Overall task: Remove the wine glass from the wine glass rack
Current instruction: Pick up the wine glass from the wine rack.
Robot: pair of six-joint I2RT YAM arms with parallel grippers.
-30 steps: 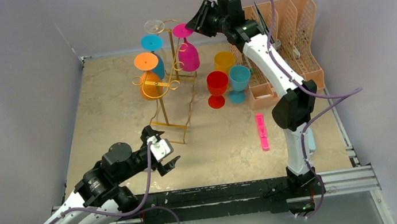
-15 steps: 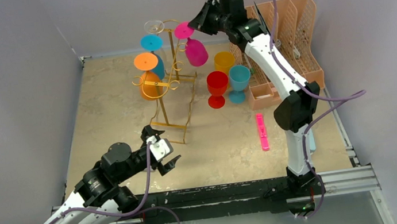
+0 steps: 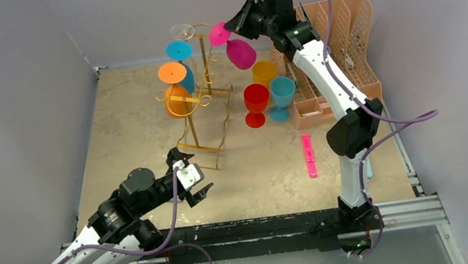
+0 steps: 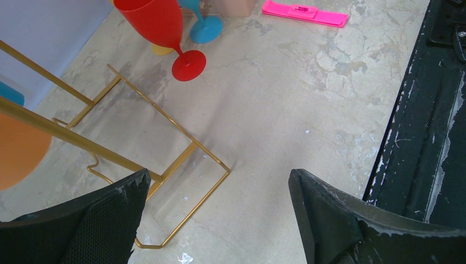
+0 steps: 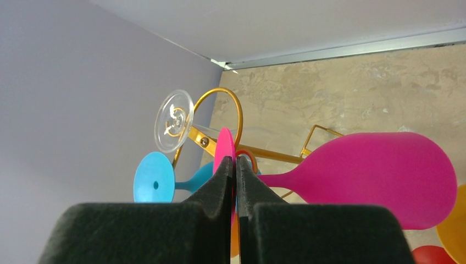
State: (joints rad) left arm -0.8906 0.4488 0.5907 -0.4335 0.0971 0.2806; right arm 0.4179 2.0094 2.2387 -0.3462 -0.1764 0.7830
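Our right claw (image 5: 236, 165) pinches the wine glass (image 5: 373, 176) by its foot to tip it off the rack (image 3: 203, 98); left claw (image 4: 218, 179) spread

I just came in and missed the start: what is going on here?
The right claw is shut on the foot of the pink wine glass, holding it tilted beside the top of the gold rack. An orange glass, a blue glass and a clear glass hang there. The left claw is open, up in front of the rack.

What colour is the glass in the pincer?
Magenta pink; the glass shows best in the right wrist view.
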